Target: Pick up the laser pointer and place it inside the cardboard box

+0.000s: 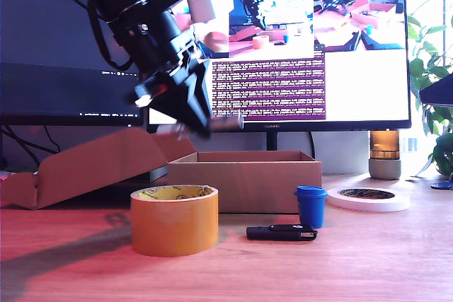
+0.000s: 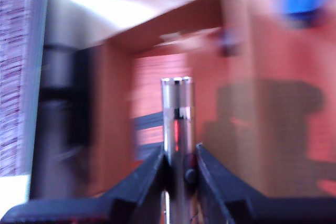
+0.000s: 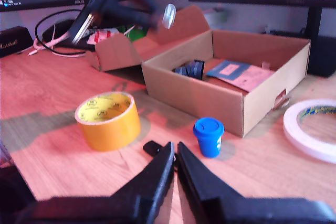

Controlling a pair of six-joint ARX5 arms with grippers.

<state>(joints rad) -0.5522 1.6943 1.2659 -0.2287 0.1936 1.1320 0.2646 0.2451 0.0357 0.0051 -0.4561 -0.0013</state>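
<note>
Between my first gripper's [image 2: 181, 156] jaws, laser pointer [image 2: 177, 129] pinched.

Wooden desk [image 1: 396, 259]. On it: cardboard box [image 1: 244, 182], flap open; orange-brown tape roll [image 1: 174, 219]; small blue cup [image 1: 310, 205]; black USB stick [image 1: 282, 232]; white tape ring [image 1: 368, 199]; monitors at rear.

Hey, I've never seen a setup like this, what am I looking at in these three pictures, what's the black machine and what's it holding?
Two robot arms work over a wooden desk. One picture comes from a fixed camera; two come from cameras on the grippers. My first gripper is clamped on a shiny silver metal laser pointer, raised near the shallow brown cardboard box. My second gripper is closed and empty. Lying around: an orange-brown tape roll, a small blue cup, a flat black stick and a white tape ring.
</note>
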